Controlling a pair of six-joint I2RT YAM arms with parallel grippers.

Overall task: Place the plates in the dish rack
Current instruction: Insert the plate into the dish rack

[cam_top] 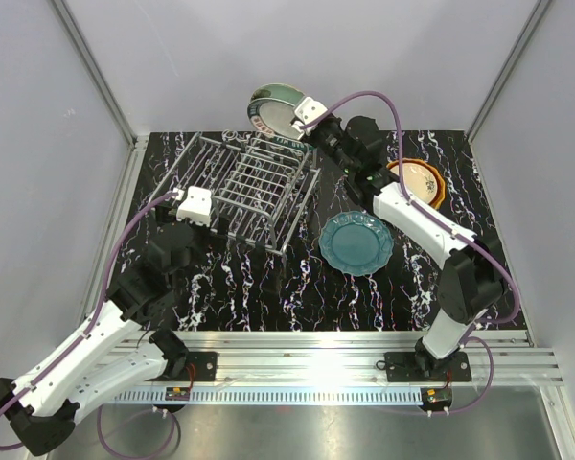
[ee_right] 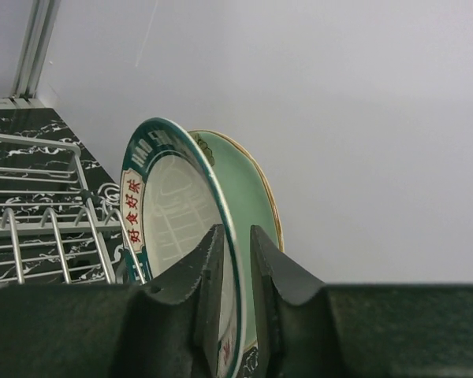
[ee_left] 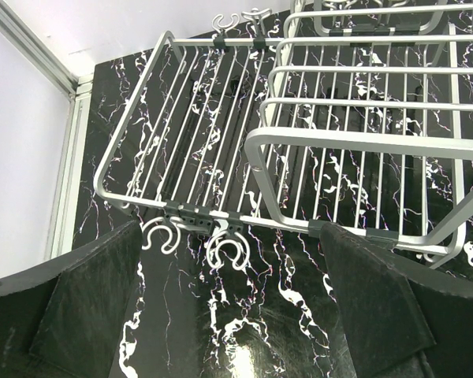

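Note:
The silver wire dish rack [cam_top: 249,182] stands at the back left of the table; it also shows in the left wrist view [ee_left: 299,102] and the right wrist view [ee_right: 39,213]. My right gripper [cam_top: 307,115] [ee_right: 236,260] is opening to let go of the rim of the cream-centred plate [cam_top: 271,113] [ee_right: 173,213], upright at the rack's far edge. A mint green plate [ee_right: 248,197] stands right behind it. A dark teal plate [cam_top: 356,242] lies flat right of the rack. A red-orange plate [cam_top: 424,180] lies partly under the right arm. My left gripper [cam_top: 194,204] [ee_left: 229,315] is open and empty at the rack's near left corner.
White walls close in the back and both sides. The rack's taller raised frame [ee_left: 378,94] is on its right half, and small wire hooks [ee_left: 229,252] stick out of its near edge. An aluminium rail [cam_top: 316,340] runs along the table's front.

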